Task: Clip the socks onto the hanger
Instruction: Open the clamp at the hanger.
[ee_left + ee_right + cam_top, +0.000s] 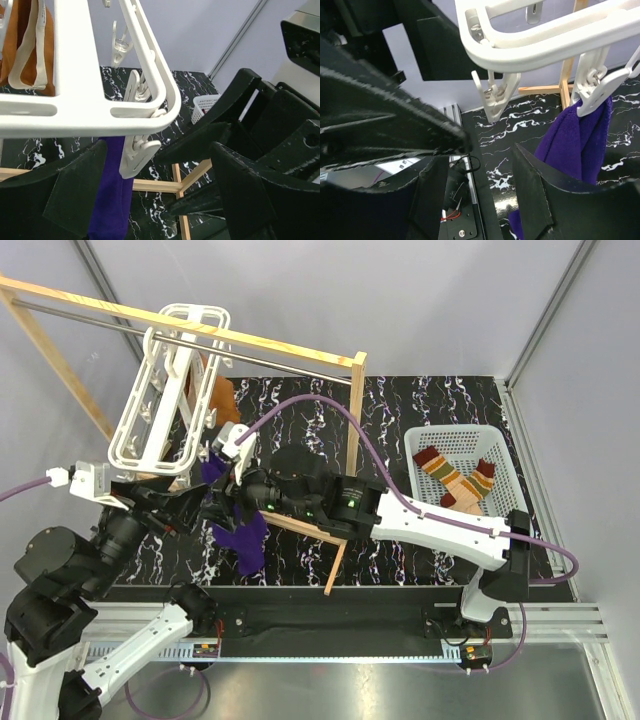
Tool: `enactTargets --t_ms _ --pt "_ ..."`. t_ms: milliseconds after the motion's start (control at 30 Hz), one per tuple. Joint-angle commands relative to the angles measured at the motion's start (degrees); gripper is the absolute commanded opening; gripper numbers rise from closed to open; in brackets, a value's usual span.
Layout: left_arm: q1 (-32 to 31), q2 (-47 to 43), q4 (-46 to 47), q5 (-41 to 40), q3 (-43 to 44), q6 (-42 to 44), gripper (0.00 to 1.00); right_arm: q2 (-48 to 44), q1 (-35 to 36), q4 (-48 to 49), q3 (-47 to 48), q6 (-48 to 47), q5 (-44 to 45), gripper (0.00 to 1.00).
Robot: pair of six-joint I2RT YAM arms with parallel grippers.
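We judge the socks [456,480] in the basket [505,452] light, soft, limp; best pinched at a cuff. Both arms' jaws stand released, empty.

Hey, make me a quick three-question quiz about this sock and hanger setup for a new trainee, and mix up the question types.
1. True or false: the socks are clipped to the hanger.
2. What colour is the cloth pegged beside the right claw? A purple, B green, C white.
3. Fill in: the socks lie in a white ___.

Key
1. False.
2. A.
3. basket.
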Motion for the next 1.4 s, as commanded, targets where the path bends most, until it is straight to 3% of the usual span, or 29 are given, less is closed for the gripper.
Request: enactTargets --t_ms 0,167,400,533,633,867,1100,1200,1367 --pt "-0.19 3.58 3.31 -1.81 1.66 2.01 0.9 -4.48 -0.32 0.63 -0.38 -0.15 -2.01 0.58" --pt "-0.1 7.46 1.81 -1.64 4.57 2.62 0.84 -5.89 -0.41 0.37 -1.97 -0.15 -2.8 0.58" --pt "-0.19 9.13 2.25 1.17 6.32 2.62 0.63 -6.07 -0.41 -0.42 -2.58 -0.94 -2.8 0.58" --pt "-0.19 10.01 1.63 2.4 7.73 2.01 0.43 -5.46 -0.32 -1.21 -1.71 -1.99 -3.41 0.57" --pt "-0.19 10.1 1.46 2.67 8.44 1.48 0.35 -5.54 -0.32 -1.21 -1.44 -2.78 -3.33 0.56" --pt "-0.19 9.83 1.28 2.67 9.05 0.78 0.22 -5.19 -0.32 2.64 -0.74 -0.42 -2.8 0.56" --pt "-0.19 9.92 1.11 2.76 9.67 -0.63 0.1 -3.96 -0.32 3.53 0.93 4.23 -2.63 0.62" --pt "-0.1 9.75 0.93 2.32 9.84 -2.21 0.0 -3.87 -0.41 0.29 2.51 7.75 -1.57 0.63" --pt "-0.19 9.83 -0.12 0.82 10.46 -4.93 0.0 -1.41 -0.32 -11.73 7.7 9.34 -6.66 0.71"
